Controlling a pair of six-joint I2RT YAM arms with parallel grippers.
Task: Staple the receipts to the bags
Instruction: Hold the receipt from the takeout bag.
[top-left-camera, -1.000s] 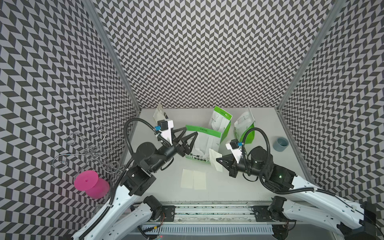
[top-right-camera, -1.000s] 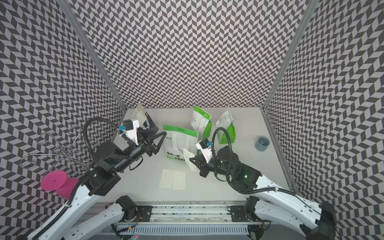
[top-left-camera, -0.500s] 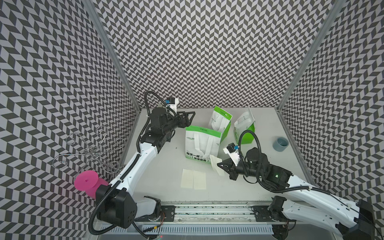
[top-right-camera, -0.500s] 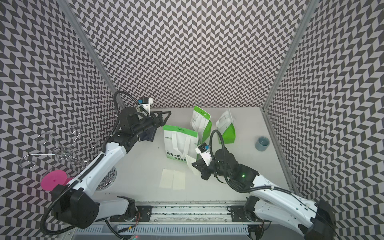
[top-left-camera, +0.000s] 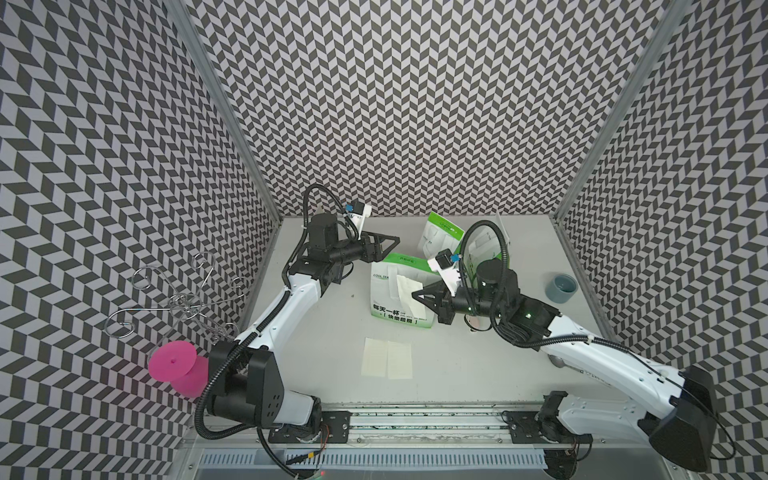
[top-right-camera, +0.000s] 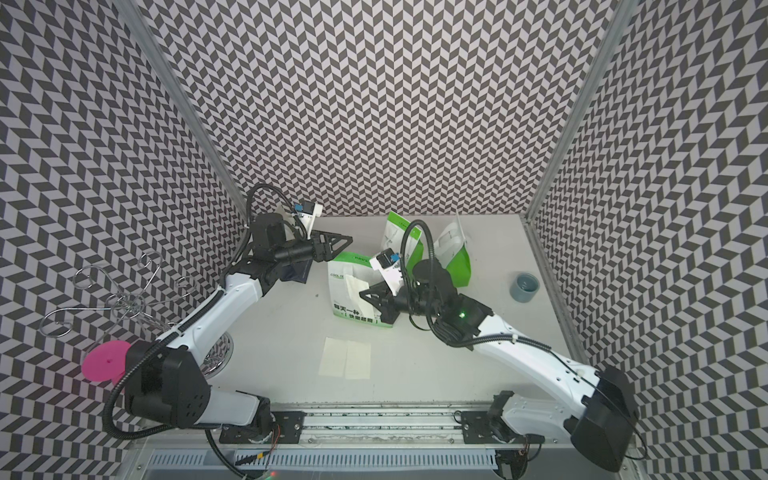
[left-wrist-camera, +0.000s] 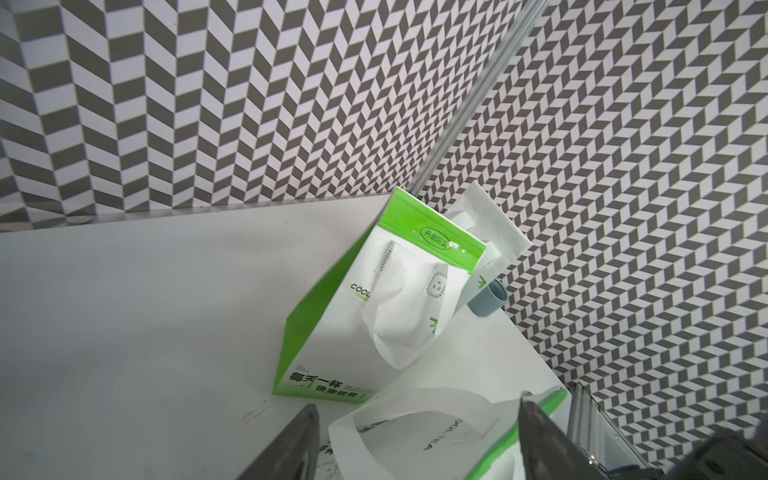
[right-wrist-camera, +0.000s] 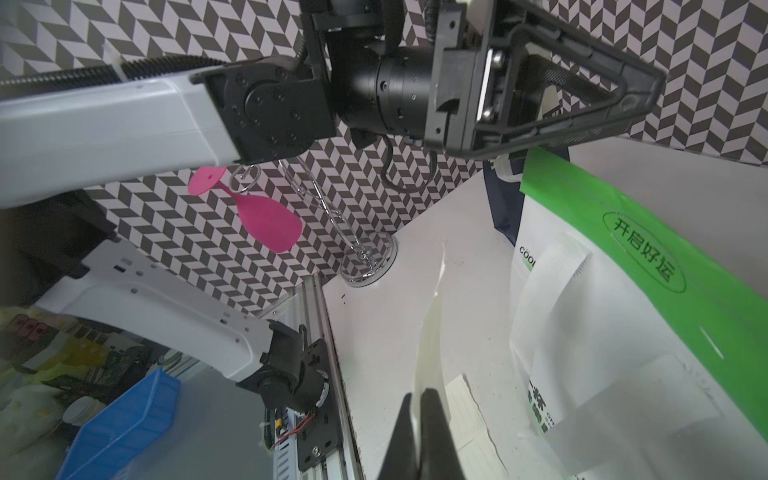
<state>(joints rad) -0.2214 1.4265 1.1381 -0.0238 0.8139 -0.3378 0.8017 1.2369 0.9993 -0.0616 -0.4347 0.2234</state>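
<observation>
Both top views: right tool (top-left-camera: 415, 294) clamped on one receipt (top-left-camera: 408, 286), long axis up the face of the front green bag (top-left-camera: 395, 309); left tool (top-left-camera: 388, 247), jaws apart, just behind that bag's top, likely the farther arm. Left wrist: bag top (left-wrist-camera: 415, 419) between spread jaws. Right wrist: jaws together on receipt (right-wrist-camera: 432, 332), edge-on beside bag (right-wrist-camera: 623, 332).

We saw black-and-white chevron walls (top-left-camera: 415, 104) filling the upper frame around a pale grey tabletop (top-left-camera: 332, 324) at lower centre.
</observation>
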